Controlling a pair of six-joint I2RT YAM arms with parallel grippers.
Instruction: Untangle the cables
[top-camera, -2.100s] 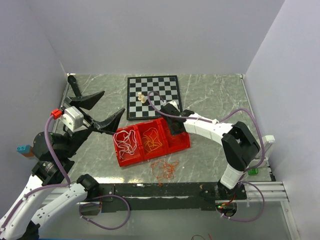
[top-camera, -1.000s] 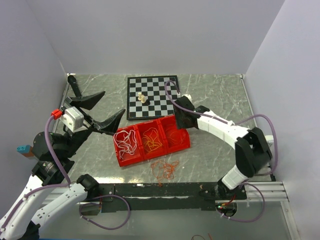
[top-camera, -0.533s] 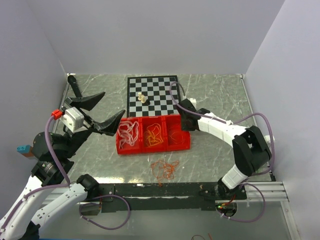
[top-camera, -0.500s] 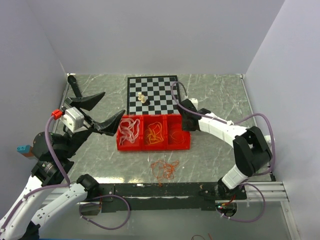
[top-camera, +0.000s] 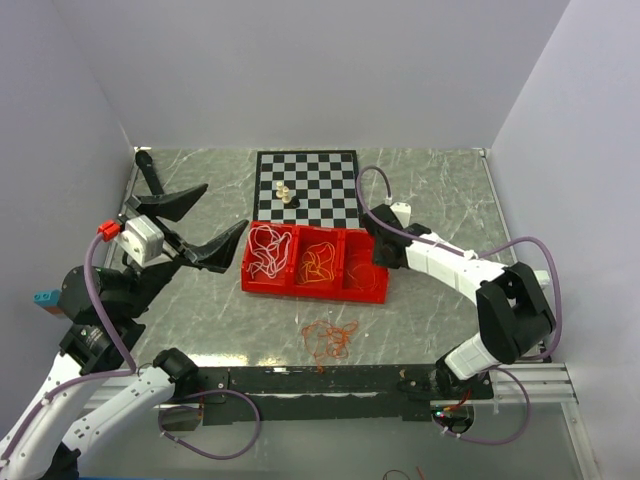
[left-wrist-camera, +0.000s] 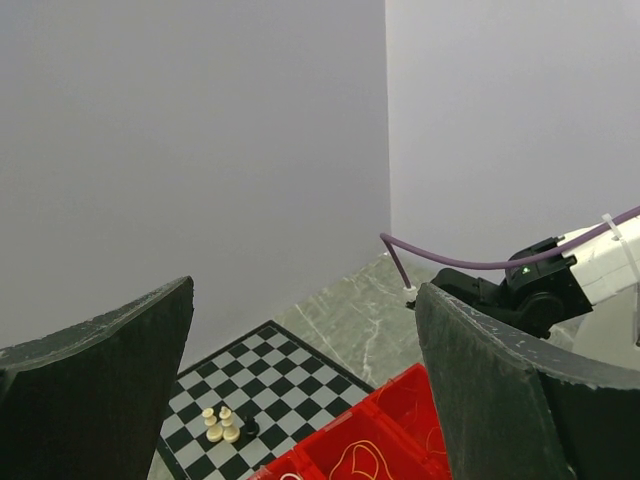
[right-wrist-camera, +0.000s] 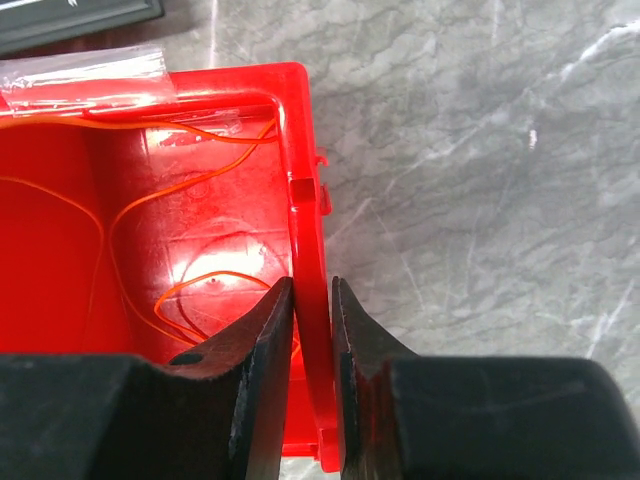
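White, yellow-orange and red-orange cables (top-camera: 318, 262) lie in the three compartments of the red tray (top-camera: 315, 291) mid-frame. A loose red-orange tangle (top-camera: 330, 338) sits on the table (top-camera: 440, 190) just below it. The right arm's fingers (right-wrist-camera: 260, 400) pinch the tray's right wall. The left arm's fingers (top-camera: 215, 245) gape wide, raised at left.

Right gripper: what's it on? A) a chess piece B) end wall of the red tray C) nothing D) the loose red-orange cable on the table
B: the right wrist view shows the right gripper clamped across the end wall of the red tray.
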